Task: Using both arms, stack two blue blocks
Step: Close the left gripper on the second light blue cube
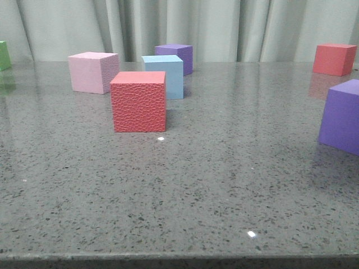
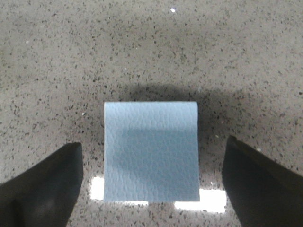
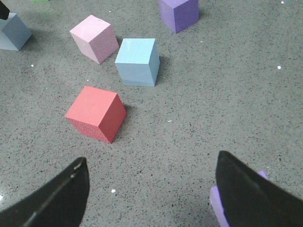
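Straddling block: the left gripper (image 2: 151, 189) is spread wide — one dark finger on either side of a pale blue cube (image 2: 150, 151), neither finger touching it.
Left blue cube: sits flat on the speckled grey worktop (image 2: 151, 52), centred between the left gripper's fingers, clear gaps on both sides; the right wrist view shows it again at the frame's corner.
Right gripper (image 3: 151, 189): fingers wide apart, nothing between them, hovering above the worktop.
Second blue cube (image 3: 137, 61): ahead of the right gripper and well apart from it, resting on the worktop; in the front view it stands just behind the red cube.
Red cube (image 3: 97, 113): textured faces, between the right gripper and the second blue cube, nearer the gripper's left finger.
Pink cube (image 3: 94, 38): just beside the second blue cube, beyond the red one.
Purple cubes: one (image 3: 179, 13) far ahead of the right gripper; another (image 3: 218, 205) partly hidden behind its right finger.
Far edge: a second red cube (image 1: 334, 59) and a green cube (image 1: 4, 55) — both distant, before a grey curtain (image 1: 252, 28).
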You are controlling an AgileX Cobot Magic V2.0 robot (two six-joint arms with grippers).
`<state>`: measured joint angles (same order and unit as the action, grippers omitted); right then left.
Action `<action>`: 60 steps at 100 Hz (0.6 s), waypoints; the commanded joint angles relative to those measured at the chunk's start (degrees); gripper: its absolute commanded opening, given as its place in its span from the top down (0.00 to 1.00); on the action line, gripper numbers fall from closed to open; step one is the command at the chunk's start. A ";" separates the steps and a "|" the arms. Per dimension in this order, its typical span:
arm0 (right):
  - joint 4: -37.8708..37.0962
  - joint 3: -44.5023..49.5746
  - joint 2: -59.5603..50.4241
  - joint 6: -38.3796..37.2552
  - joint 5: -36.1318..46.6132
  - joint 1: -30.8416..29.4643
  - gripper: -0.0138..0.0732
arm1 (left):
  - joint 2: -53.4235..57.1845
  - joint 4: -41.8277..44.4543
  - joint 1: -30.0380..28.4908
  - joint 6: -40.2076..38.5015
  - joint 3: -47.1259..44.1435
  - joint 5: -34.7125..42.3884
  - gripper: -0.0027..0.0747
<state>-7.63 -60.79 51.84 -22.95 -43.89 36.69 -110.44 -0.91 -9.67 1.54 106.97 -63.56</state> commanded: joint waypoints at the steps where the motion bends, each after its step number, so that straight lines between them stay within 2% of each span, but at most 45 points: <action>1: -0.66 -1.36 -0.90 0.52 4.07 -0.19 0.20 | 2.02 0.43 -0.11 0.16 2.79 1.68 0.21; 60: -0.66 -1.36 -0.72 0.52 4.54 -0.19 0.20 | -1.28 0.16 -0.69 0.15 3.03 1.02 0.22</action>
<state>-7.63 -60.79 51.84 -22.95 -43.43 36.69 -114.44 -0.40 -10.25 1.63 108.11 -63.87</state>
